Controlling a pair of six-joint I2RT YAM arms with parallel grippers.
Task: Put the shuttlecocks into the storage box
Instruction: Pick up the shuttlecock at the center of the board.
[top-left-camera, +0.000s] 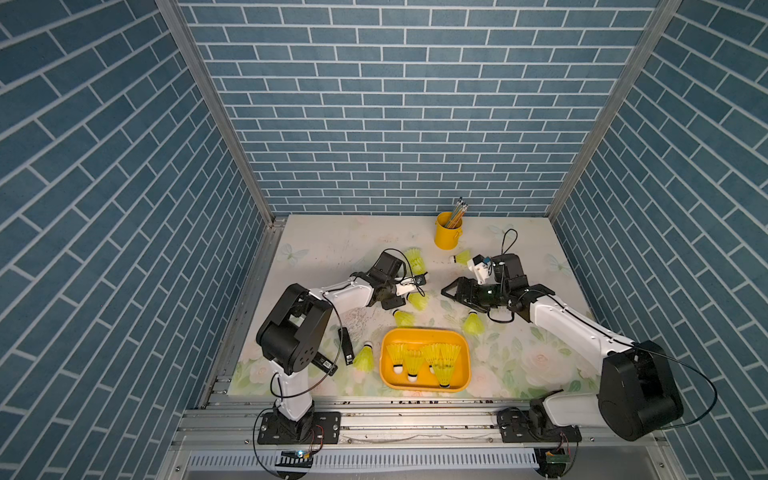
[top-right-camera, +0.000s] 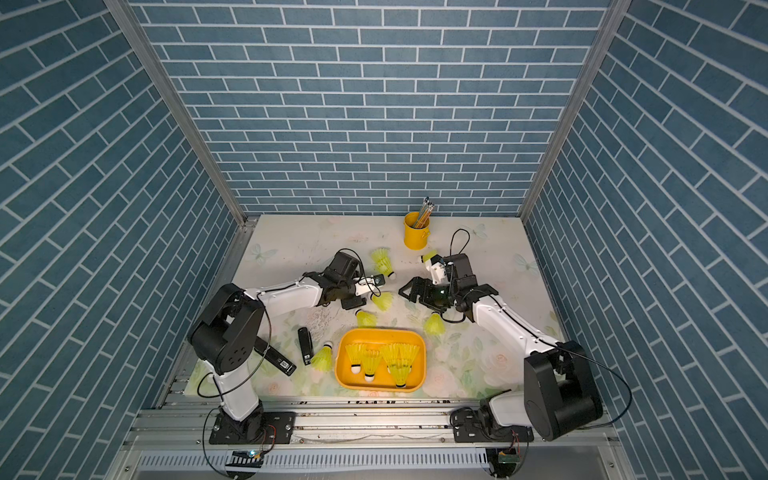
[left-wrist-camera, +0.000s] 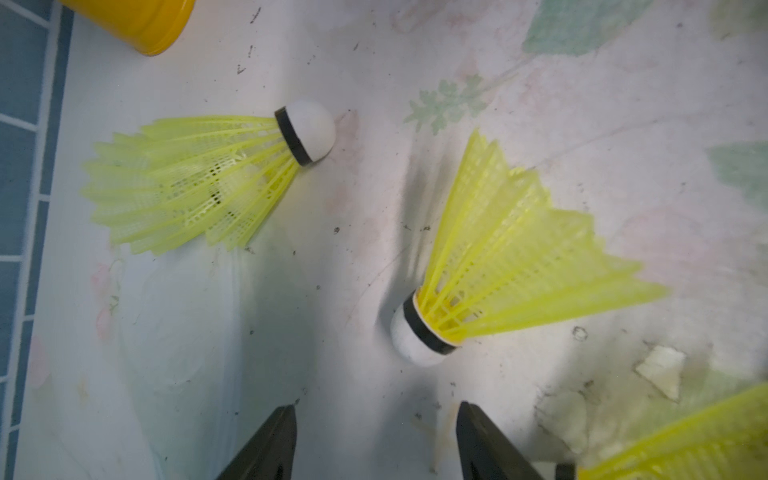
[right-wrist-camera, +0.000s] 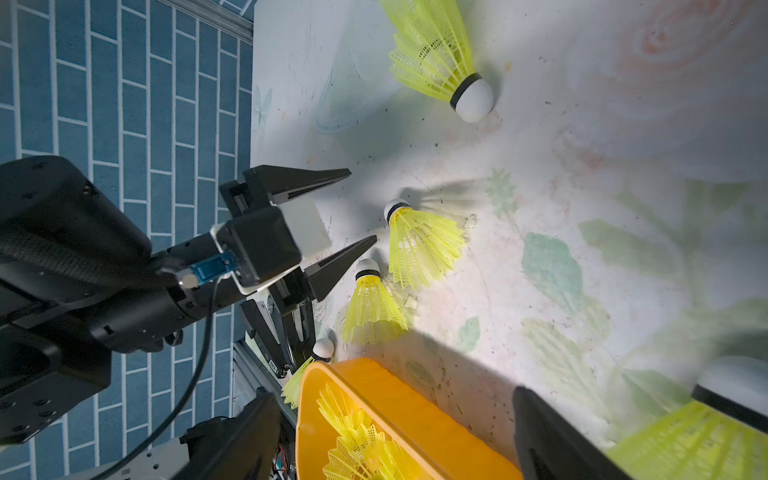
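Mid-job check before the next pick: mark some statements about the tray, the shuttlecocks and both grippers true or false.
1. The shallow orange-yellow plastic tray holds neon yellow-green plastic shuttlecocks. True.
2. Every shuttlecock is already in it. False: several lie on the table, including a loose shuttlecock beside the tray.
3. The left gripper grips a shuttlecock. False: it is open and empty.
4. The right gripper is open. True.

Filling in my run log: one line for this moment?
left claw open, empty | right claw open, empty | storage box: four shuttlecocks
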